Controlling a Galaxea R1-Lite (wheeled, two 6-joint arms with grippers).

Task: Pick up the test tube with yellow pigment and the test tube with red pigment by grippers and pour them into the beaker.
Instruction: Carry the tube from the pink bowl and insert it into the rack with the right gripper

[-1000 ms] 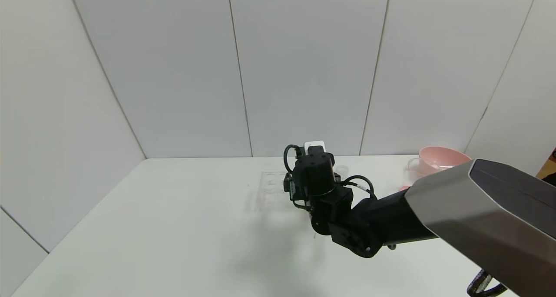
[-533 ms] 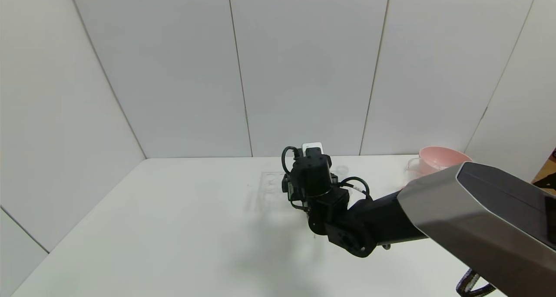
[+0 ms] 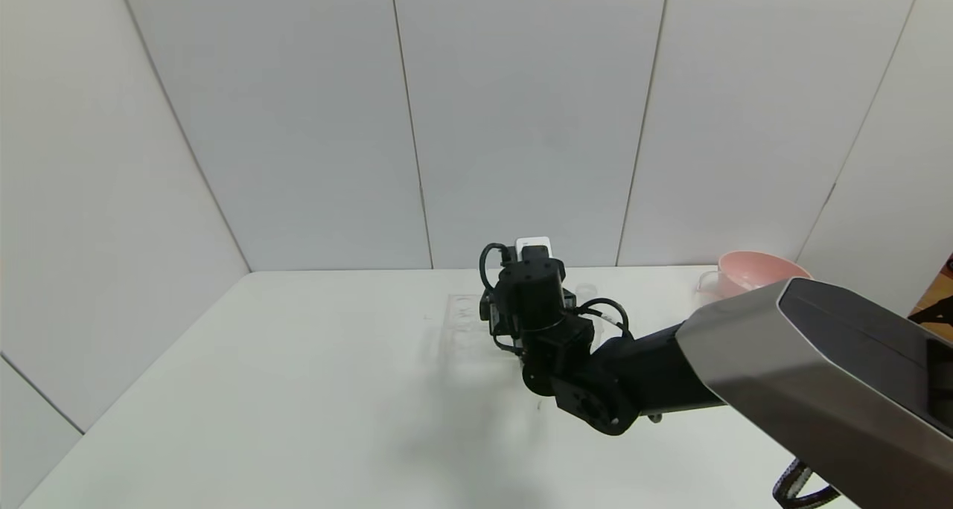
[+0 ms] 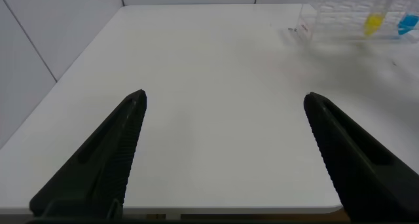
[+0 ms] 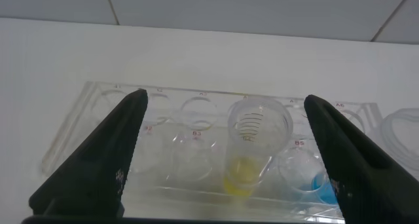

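Observation:
In the right wrist view the test tube with yellow pigment (image 5: 252,145) stands upright in a clear rack (image 5: 91,119). A like tube with blue liquid (image 5: 308,175) stands beside it. My right gripper (image 5: 226,99) is open, above the rack, with the yellow tube between its fingers but not touched. In the head view my right arm (image 3: 532,301) hides most of the rack (image 3: 461,315). A clear rim, probably the beaker (image 5: 402,129), shows beside the rack and faintly in the head view (image 3: 586,291). The red tube is not in view. My left gripper (image 4: 224,97) is open and empty over the table's near part.
A pink bowl (image 3: 752,271) stands at the back right of the white table (image 3: 298,390). From the left wrist view the rack (image 4: 327,18) with the yellow tube (image 4: 373,22) and the blue tube (image 4: 407,22) is far off. Grey wall panels close the back and sides.
My right arm has barely moved and is still over the rack. The rack and the pink bowl have not moved.

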